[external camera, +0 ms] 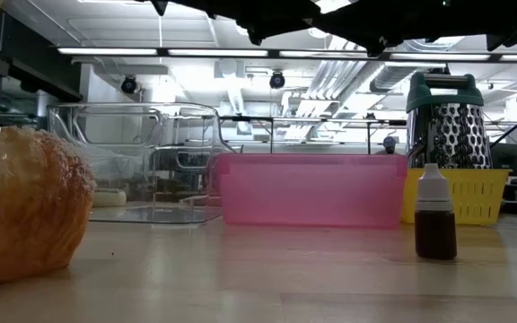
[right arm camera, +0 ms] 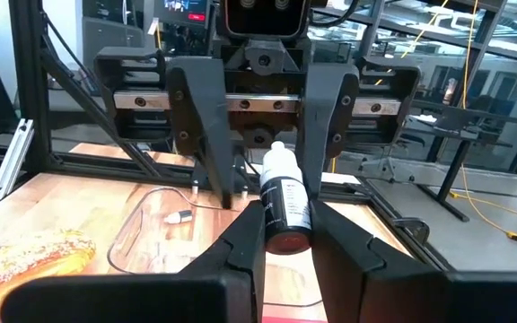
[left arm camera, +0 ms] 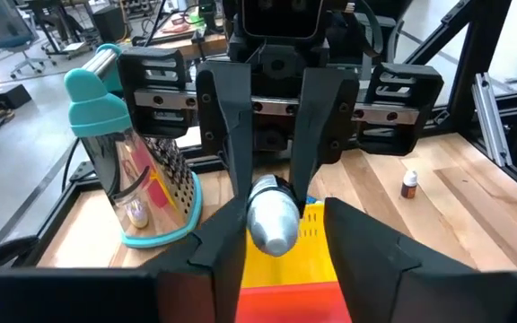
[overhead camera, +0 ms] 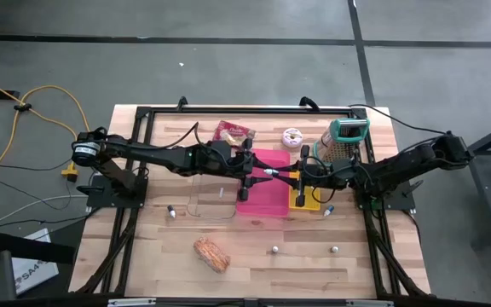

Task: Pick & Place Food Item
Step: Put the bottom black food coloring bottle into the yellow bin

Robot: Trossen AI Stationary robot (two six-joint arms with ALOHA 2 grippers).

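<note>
Above the pink bin (overhead camera: 262,203) my two grippers face each other, both level. A small white bottle (right arm camera: 284,193) with a dark label lies level between them. My right gripper (right arm camera: 285,213) is shut on it. The bottle's grey cap end (left arm camera: 272,220) points at my left gripper (left arm camera: 281,224), which is open with one finger on either side of that end; a gap shows beside one finger. In the high view the grippers meet at the bottle (overhead camera: 271,173). A bread loaf (overhead camera: 211,253) lies on its side near the table's front edge. My right gripper pinches the bottle's labelled body (right arm camera: 287,224), toward its red base end, between its two fingers. The fingers come level from the table's right side and lie along the bottle. The bottle is lifted clear over the pink bin, level, cap end pointing toward the table's left.
A clear container (overhead camera: 211,198) stands left of the pink bin, and a yellow basket (overhead camera: 307,198) right of it. A grater (overhead camera: 345,141), a doughnut (overhead camera: 293,136) and a snack packet (overhead camera: 233,132) are at the back. Small bottles (overhead camera: 170,211) (overhead camera: 334,250) lie scattered on the wood.
</note>
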